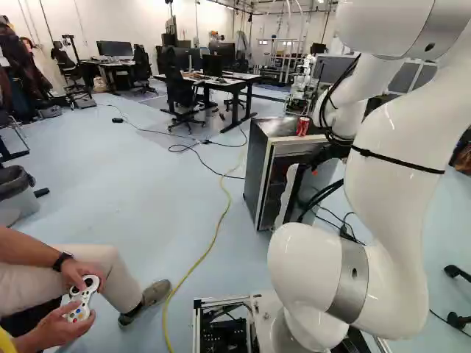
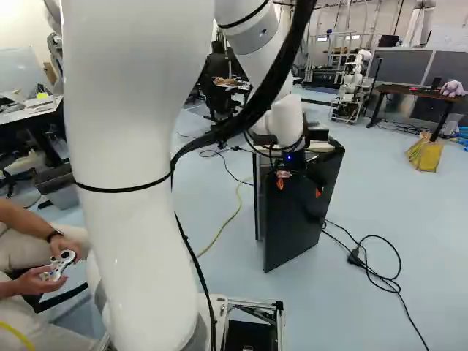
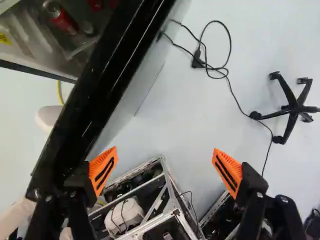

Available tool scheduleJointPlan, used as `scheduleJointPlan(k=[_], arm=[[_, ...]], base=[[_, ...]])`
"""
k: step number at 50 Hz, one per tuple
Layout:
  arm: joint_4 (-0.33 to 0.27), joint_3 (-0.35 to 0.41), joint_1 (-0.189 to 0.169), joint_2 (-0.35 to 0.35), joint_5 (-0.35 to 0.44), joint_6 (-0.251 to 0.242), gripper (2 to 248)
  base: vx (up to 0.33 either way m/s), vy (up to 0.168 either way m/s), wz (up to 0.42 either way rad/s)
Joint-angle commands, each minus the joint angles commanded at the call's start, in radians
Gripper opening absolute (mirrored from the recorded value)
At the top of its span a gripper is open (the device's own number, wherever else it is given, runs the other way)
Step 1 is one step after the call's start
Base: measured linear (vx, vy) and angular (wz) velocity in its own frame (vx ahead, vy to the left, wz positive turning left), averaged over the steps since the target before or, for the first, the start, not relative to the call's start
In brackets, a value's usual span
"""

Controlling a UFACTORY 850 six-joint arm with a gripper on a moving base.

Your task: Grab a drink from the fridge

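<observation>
The gripper (image 2: 299,188) is by the black fridge door (image 2: 292,234), its orange pads wide apart. In the wrist view the gripper (image 3: 165,167) is open with nothing held, one finger against or close beside the door's black edge (image 3: 95,100); contact is unclear. The dark fridge (image 1: 255,173) stands with its door ajar. A red can (image 1: 302,126) rests on top. Past the black edge, the wrist view shows another red can (image 3: 65,21) among clear shelving, with parts of more red items near it. The arm hides part of the fridge in the left base view.
Cables (image 2: 365,263) lie on the floor beside the fridge, and a yellow cable (image 1: 213,235) runs along its other side. The metal frame of my base (image 3: 165,190) is below the gripper. A chair base (image 3: 292,107) stands farther off. Another robot (image 2: 352,80) is in the background.
</observation>
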Motion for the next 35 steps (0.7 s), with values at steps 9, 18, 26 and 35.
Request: scheduleJointPlan(k=[9,18,26,35], arm=[[0.0,-0.005,0.024,-0.004,0.014,0.0,247],[0.0,-0.01,0.047,-0.008,0.029,0.0,247],[0.0,-0.016,0.068,-0.012,0.042,0.0,247],[0.0,-0.023,0.09,-0.018,0.055,0.0,247]], base=[[0.0,0.0,0.0],[0.0,0.0,0.0],[0.0,0.0,0.0],[0.0,0.0,0.0]])
